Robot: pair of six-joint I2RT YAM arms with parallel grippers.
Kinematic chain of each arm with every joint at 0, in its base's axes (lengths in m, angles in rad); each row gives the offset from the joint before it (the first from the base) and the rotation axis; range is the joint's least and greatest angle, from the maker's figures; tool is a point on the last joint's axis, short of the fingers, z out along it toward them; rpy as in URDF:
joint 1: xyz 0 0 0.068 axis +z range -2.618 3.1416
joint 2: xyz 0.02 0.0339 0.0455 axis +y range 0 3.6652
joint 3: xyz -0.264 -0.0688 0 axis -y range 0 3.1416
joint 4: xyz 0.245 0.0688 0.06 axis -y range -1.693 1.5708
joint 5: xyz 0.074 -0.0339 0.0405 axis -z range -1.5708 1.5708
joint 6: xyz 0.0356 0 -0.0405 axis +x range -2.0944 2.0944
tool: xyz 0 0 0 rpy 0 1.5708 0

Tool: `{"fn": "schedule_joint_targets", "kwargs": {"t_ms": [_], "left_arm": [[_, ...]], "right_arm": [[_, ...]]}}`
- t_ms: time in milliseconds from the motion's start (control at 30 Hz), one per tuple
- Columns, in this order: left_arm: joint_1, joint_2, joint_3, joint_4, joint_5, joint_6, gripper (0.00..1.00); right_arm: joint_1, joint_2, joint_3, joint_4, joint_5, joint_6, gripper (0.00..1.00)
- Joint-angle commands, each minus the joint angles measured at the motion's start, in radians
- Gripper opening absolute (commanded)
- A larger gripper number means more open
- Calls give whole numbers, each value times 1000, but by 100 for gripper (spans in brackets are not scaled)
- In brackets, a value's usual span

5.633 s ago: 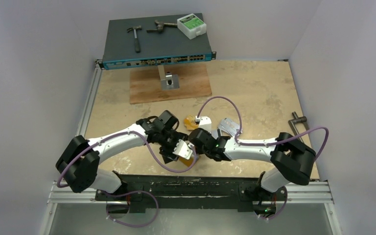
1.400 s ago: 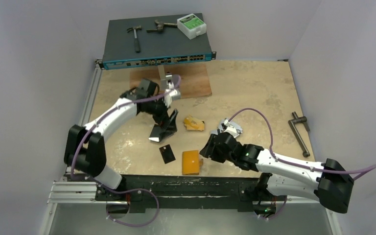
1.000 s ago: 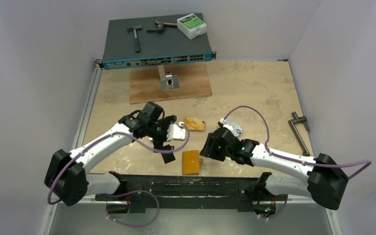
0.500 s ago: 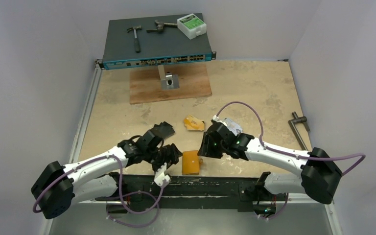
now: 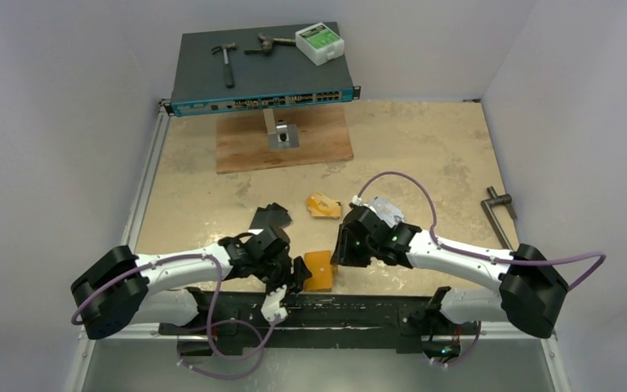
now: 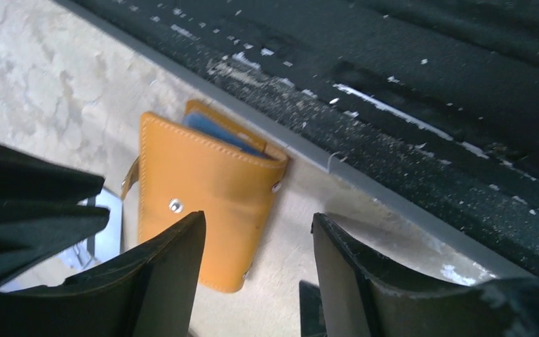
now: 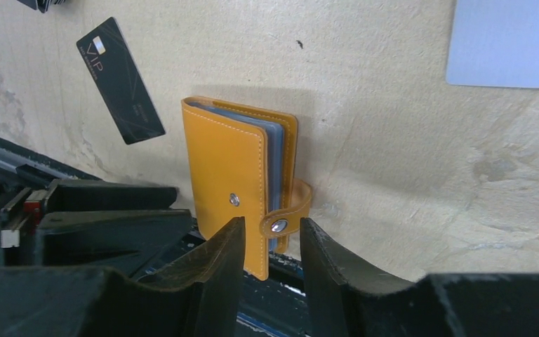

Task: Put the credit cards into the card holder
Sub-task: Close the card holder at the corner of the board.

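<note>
The orange card holder (image 5: pixel 320 269) lies folded at the table's near edge, blue-grey sleeves showing at its open side (image 7: pixel 275 137). My right gripper (image 7: pixel 268 223) hovers open over its snap tab (image 7: pixel 278 225), a gap showing on both sides of the tab. My left gripper (image 6: pixel 258 221) is open at the card holder's (image 6: pixel 203 203) other side and holds nothing; a black card's corner (image 6: pixel 310 309) shows below it. One black credit card (image 7: pixel 119 81) lies flat beside the holder. Black cards (image 5: pixel 269 216), orange-gold cards (image 5: pixel 324 204) and silvery cards (image 5: pixel 385 208) lie further back.
A black rail (image 5: pixel 335 304) runs along the near edge right in front of the holder. At the back stands a network switch (image 5: pixel 261 77) carrying a hammer (image 5: pixel 226 59) and a white-green box (image 5: pixel 319 42). A wooden board (image 5: pixel 245 147) with a metal bracket (image 5: pixel 280 132) lies before it; a metal handle (image 5: pixel 500 214) lies at right.
My left arm has swung from the back black pile down to the holder's left side, its jaws narrowing. My right gripper has closed in on the holder's tab, jaws now wider open.
</note>
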Motion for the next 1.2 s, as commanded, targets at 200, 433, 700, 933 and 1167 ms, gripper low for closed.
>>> {"fn": "schedule_joint_targets", "kwargs": {"t_ms": [200,433,700,933,1167], "left_arm": [[-51,143,97,-3,-38,54,46],[-88,229,153,-86,-126,67,35],[-114,275,179,-98,-169,53,9],[-118,271,166,-110,-178,58,9],[-119,265,167,-108,-186,44,9]], "right_arm": [[26,19,-15,57,-15,22,32],[26,30,27,-29,32,-15,33],[28,36,49,-39,43,-22,36],[28,79,119,-103,103,-62,37],[38,120,170,-154,134,-83,35]]}}
